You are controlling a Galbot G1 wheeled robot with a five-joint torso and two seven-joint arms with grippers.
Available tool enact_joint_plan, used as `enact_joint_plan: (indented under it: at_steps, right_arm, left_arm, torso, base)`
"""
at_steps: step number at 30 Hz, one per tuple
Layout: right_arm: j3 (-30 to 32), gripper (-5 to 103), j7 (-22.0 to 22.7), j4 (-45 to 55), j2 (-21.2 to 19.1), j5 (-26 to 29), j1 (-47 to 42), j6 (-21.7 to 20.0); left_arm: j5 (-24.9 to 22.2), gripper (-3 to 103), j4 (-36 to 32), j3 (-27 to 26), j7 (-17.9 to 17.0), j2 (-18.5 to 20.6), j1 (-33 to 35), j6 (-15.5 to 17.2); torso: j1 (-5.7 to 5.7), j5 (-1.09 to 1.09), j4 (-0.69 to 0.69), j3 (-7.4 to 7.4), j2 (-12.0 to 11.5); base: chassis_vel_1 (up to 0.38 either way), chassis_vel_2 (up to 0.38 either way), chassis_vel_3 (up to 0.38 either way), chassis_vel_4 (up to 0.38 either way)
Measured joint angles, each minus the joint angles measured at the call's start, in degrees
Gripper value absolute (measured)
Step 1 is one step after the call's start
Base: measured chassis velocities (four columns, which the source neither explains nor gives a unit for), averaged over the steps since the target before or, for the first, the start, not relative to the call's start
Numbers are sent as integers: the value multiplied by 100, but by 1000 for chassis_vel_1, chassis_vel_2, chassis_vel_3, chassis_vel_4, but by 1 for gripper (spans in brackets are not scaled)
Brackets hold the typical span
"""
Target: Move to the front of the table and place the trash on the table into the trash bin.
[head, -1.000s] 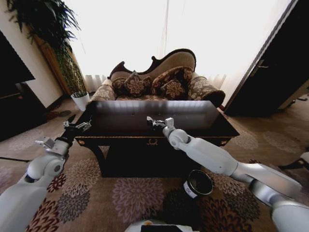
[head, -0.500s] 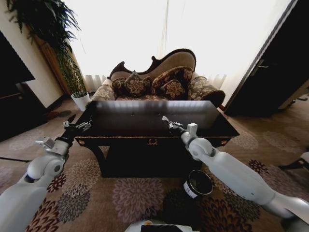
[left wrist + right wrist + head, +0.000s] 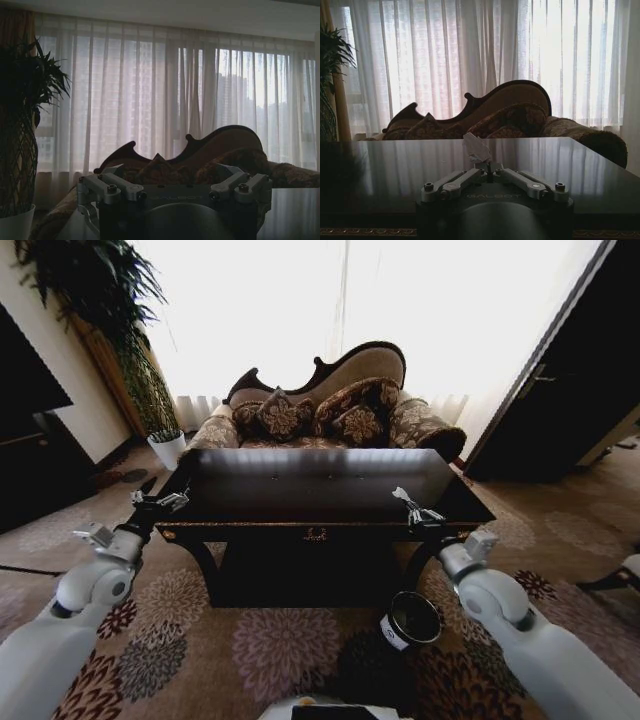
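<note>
Green at far left: looking past a leafy plant [image 3: 90,300] in a white pot [image 3: 168,447] standing on the floor by the wall.

Holding the left gripper [image 3: 158,501] in the air just off the table's left front corner, well above the top. Keeping its fingers [image 3: 111,188] spread wide, released, gripping nothing. Pointing it across toward the sofa [image 3: 330,405] and the sheer curtains [image 3: 150,90], going by the left wrist view.

Facing the table [image 3: 300,485] roughly square on: glossy black top, carved front rail, small gold emblem [image 3: 316,534] at mid-rail. Seeing the patterned sofa with its cushions directly behind the far edge.

Carrying the trash [image 3: 476,146], one white tissue wad, in the right gripper [image 3: 412,508]. Clenching that claw on the wad's lower end, with the rest of the tissue sticking up above the fingertips in the right wrist view. Holding the gripper over the front right part of the table top, near the front edge; the wad is clear of the surface.

Spotting the trash bin [image 3: 412,620] on the patterned carpet [image 3: 270,640] in front of the table, right of centre, well below the top, standing upright with its shiny rim facing up. Sitting lower than the right gripper and nearer the robot, just beside the right forearm in the head view.
</note>
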Motion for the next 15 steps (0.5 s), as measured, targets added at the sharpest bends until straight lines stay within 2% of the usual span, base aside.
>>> enact_joint_plan:
  at_steps: [6,9,11,12,15]
  right_arm:
    - [756,1,-356,-159,490,-292,-868,467]
    - [815,1,-408,-247,713,-423,-1068,626]
    - [798,1,-464,-585,1132,-761,-1226,970]
    - [798,1,-464,-585,1132,-761,-1226,970]
    - [607,1,-482,-1316,1692,-1074,-1239,1440]
  left_arm:
    - [0,100,0,0,-2,0,0,0]
    - [0,100,0,0,-2,0,0,0]
    - [0,100,0,0,-2,0,0,0]
    - [0,100,0,0,-2,0,0,0]
    - [0,100,1,0,-2,0,0,0]
  torso:
    - [0,-2,0,0,0]
    - [0,-2,0,0,0]
    - [0,-3,0,0,0]
    - [0,-3,0,0,0]
    - [0,2,-2,1,0]
  base:
    - [0,0,0,0]
    - [0,0,0,0]
    - [0,0,0,0]
    - [0,0,0,0]
    - [0,0,0,0]
